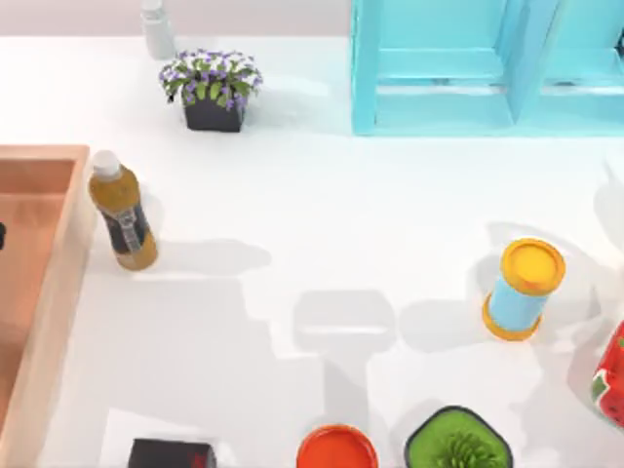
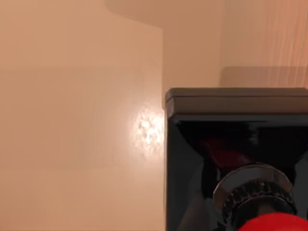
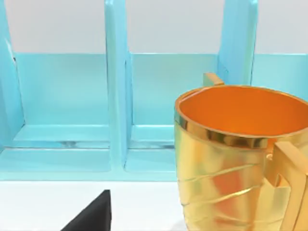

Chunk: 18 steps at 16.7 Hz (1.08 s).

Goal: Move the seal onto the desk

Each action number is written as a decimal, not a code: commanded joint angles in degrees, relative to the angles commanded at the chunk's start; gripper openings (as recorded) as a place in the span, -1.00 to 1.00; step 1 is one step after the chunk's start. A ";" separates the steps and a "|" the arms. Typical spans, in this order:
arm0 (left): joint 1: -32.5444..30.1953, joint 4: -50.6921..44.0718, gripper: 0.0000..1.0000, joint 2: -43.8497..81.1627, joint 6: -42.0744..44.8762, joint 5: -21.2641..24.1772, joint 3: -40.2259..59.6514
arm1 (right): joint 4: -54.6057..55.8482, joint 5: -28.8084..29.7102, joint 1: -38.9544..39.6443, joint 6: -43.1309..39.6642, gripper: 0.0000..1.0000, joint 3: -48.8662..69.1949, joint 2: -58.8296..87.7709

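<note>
While seen close from the left wrist view, rested on orange-tan wooden tray: black-based, red-knobbed seal. Lay well apart: plain white desk. Grip of either hand: cannot tell.

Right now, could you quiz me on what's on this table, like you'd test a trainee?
1. True or false: the brown-liquid bottle with the cream cap stands inside the orange-tan wooden tray.
2. In the left wrist view, what surface is behind the black-based, red-knobbed seal? A) white desk B) tan wood C) turquoise shelf
3. Fill in: the flowers in the dark square pot are ____.

Key: 1 false, it stands beside the tray; 2 B; 3 purple.
</note>
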 joint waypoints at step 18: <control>-26.96 -21.72 -1.00 0.98 -27.12 0.06 22.62 | 0.00 0.00 0.00 0.00 1.00 0.00 0.00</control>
